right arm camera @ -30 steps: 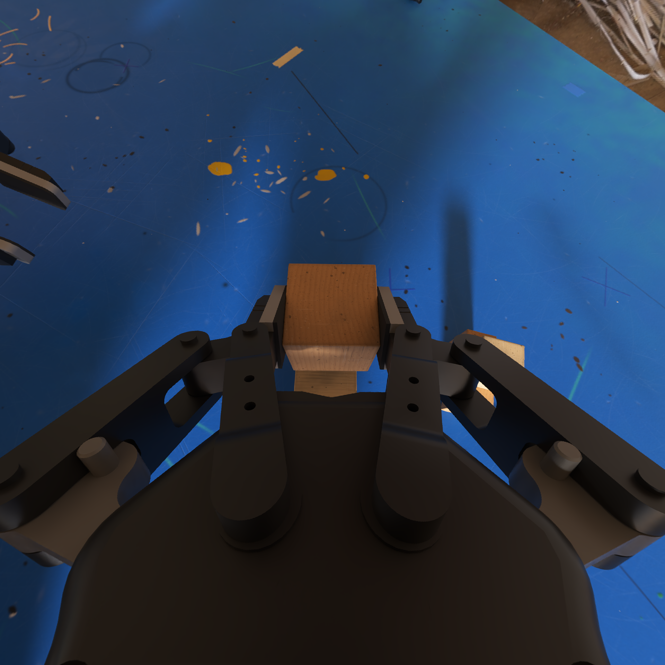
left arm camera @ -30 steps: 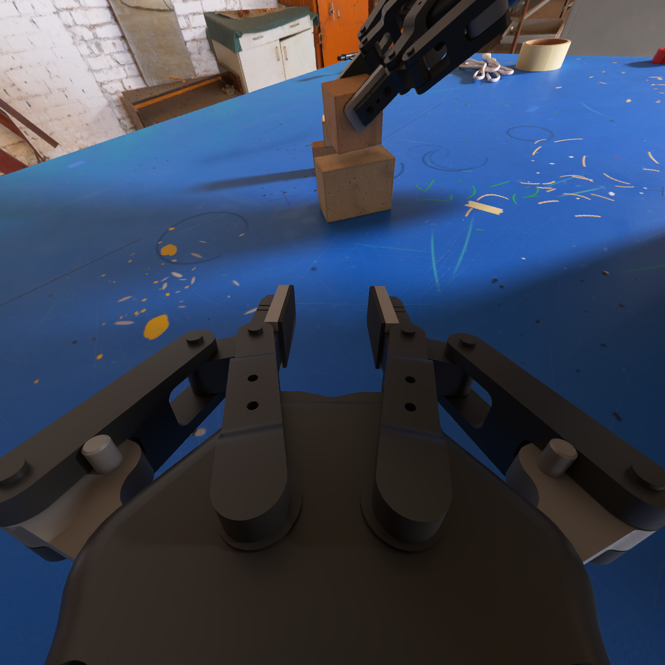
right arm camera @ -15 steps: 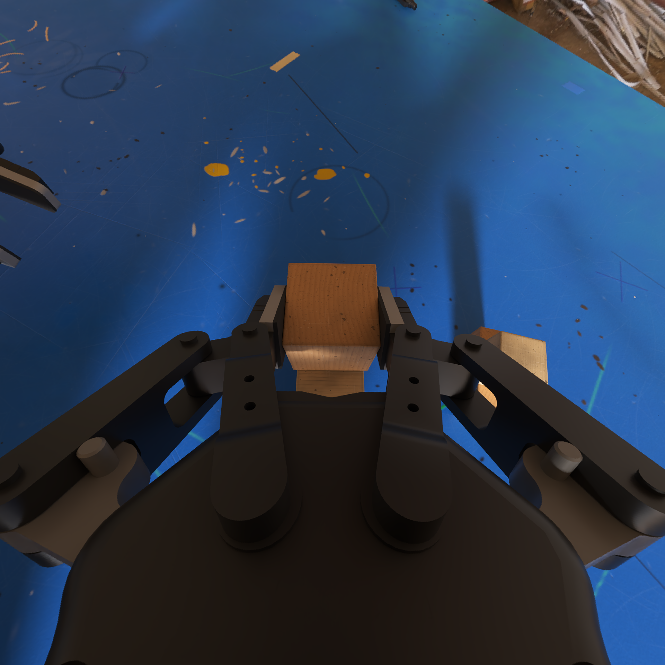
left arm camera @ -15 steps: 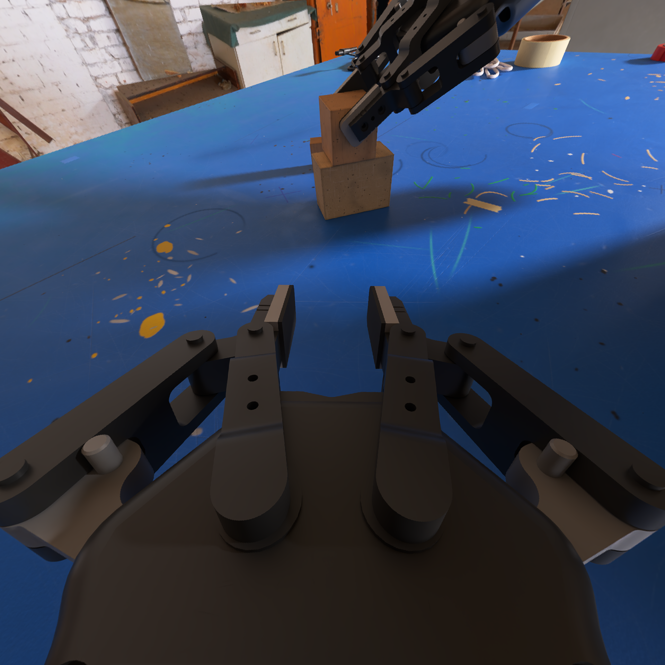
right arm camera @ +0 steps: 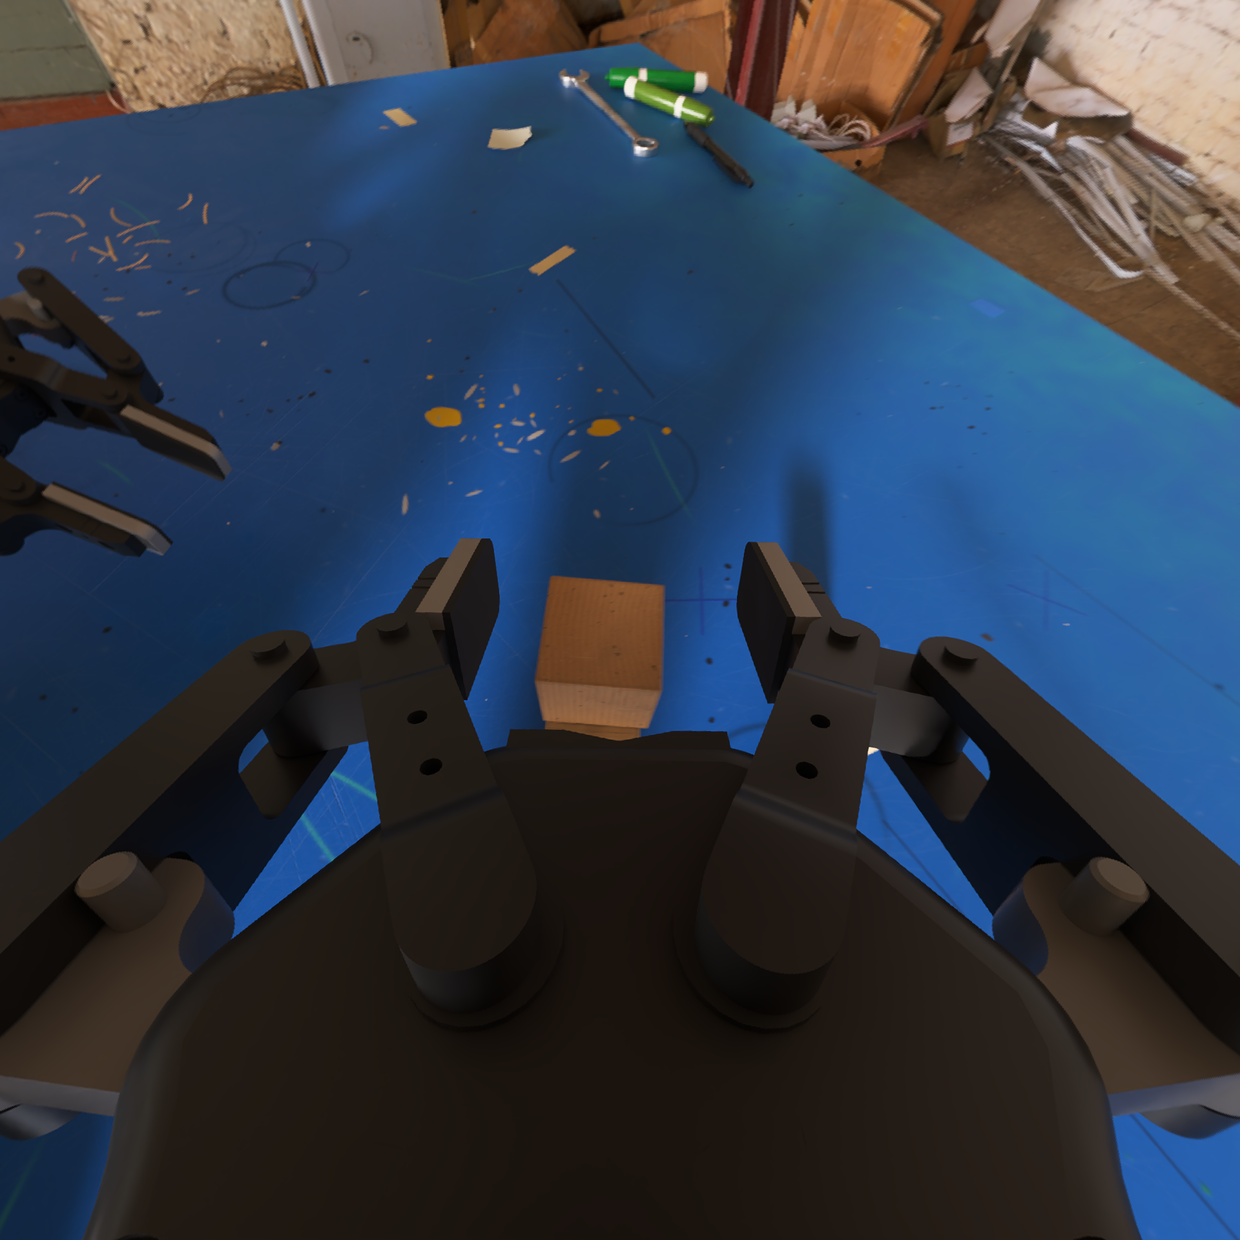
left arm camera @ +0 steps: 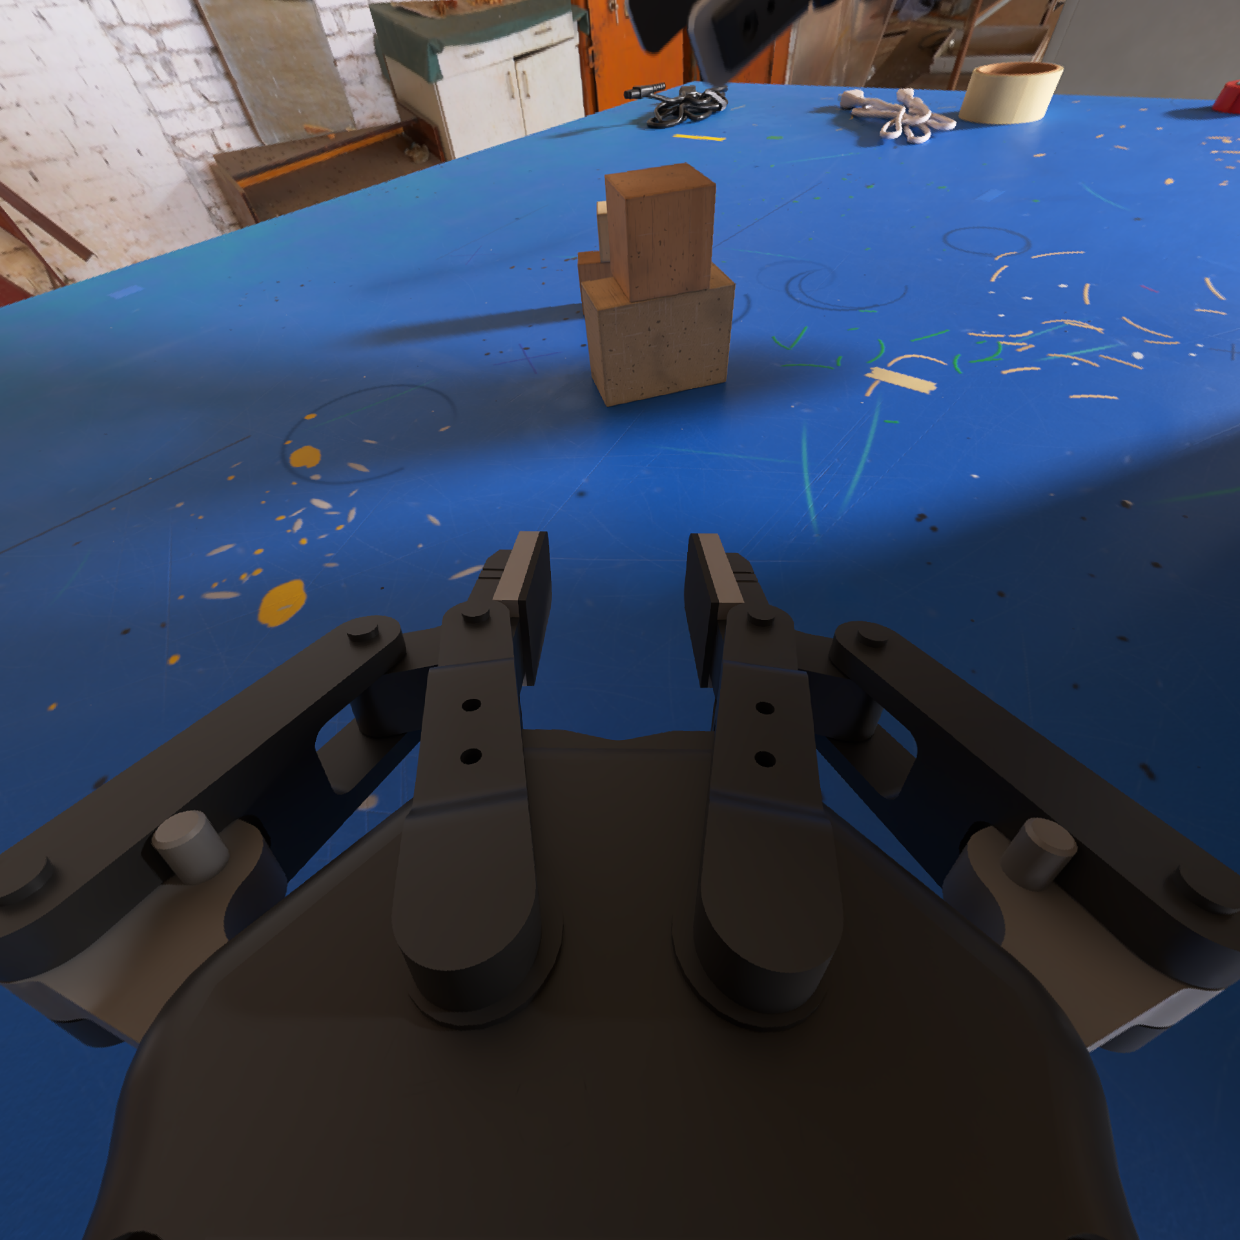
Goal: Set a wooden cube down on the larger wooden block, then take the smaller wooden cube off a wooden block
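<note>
In the left wrist view a brown wooden cube (left arm camera: 661, 231) stands on the larger wooden block (left arm camera: 661, 342) on the blue table. Behind them, partly hidden, a small pale cube (left arm camera: 602, 228) sits on a smaller brown block (left arm camera: 592, 266). My left gripper (left arm camera: 617, 604) is open and empty, well short of the stack. My right gripper (right arm camera: 617, 590) is open above the brown cube (right arm camera: 600, 637), with its fingers apart from the cube's sides. The larger block (right arm camera: 590, 731) shows only as a sliver under it. The right gripper's body shows at the top edge of the left wrist view (left arm camera: 725, 27).
A tape roll (left arm camera: 1010, 90), a white rope (left arm camera: 896, 117) and a black cable (left arm camera: 684, 107) lie at the far edge. A wrench (right arm camera: 610, 114) and green-handled tools (right arm camera: 661, 94) lie far off. The left gripper (right arm camera: 134, 483) is to the left. The table edge (right arm camera: 1006, 282) runs along the right.
My right gripper has opened, let go of the brown cube on the larger block and risen away from it. The left gripper has stayed open, about in place.
</note>
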Tool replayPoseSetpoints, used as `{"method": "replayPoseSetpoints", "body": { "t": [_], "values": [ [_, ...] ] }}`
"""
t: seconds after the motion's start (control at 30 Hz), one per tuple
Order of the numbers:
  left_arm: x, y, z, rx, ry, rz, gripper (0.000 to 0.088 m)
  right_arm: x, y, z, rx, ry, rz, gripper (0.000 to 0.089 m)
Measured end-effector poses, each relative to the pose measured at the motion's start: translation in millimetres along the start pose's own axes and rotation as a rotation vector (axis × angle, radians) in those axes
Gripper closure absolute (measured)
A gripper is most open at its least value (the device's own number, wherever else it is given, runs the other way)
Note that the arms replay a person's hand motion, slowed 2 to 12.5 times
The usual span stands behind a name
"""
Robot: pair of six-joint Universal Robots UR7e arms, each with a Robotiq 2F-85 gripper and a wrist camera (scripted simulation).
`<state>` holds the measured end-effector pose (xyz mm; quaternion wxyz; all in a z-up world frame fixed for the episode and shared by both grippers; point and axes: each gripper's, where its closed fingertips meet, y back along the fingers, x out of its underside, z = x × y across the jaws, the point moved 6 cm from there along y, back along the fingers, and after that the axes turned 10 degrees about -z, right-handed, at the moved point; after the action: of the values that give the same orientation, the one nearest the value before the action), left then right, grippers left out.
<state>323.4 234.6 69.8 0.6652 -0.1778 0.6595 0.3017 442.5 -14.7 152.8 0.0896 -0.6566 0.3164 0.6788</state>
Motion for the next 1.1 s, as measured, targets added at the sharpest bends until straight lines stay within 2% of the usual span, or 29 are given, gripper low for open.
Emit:
{"method": "replayPoseSetpoints", "body": {
  "t": [0.1, 0.2, 0.33, 0.47, 0.6, 0.73, 1.1],
  "values": [
    [1, -1, 0, 0.002, 0.006, 0.005, 0.0516, -12.4, 9, -12, 0.036, 0.011, 0.006, 0.0285],
    [1, -1, 0, 0.006, 0.012, 0.010, 0.0516, -18.7, 15, -26, 0.090, 0.051, 0.056, 0.0311],
    [2, -2, 0, 0.010, 0.014, 0.014, 0.0516, -16.0, 19, -49, 0.187, 0.097, 0.187, 0.0335],
    [2, -2, -1, 0.010, 0.009, 0.013, 0.0516, -3.8, 14, -65, 0.235, 0.044, 0.323, 0.0353],
    [2, -3, -1, 0.009, 0.005, 0.010, 0.0516, 12.1, 4, -74, 0.240, -0.038, 0.441, 0.0365],
    [1, -4, -1, 0.010, 0.006, 0.010, 0.0517, 25.2, -5, -79, 0.246, -0.075, 0.520, 0.0406],
    [1, -3, -2, 0.017, 0.007, 0.013, 0.0516, 55.2, -32, -81, 0.227, -0.169, 0.611, 0.0425]
  ]
}}
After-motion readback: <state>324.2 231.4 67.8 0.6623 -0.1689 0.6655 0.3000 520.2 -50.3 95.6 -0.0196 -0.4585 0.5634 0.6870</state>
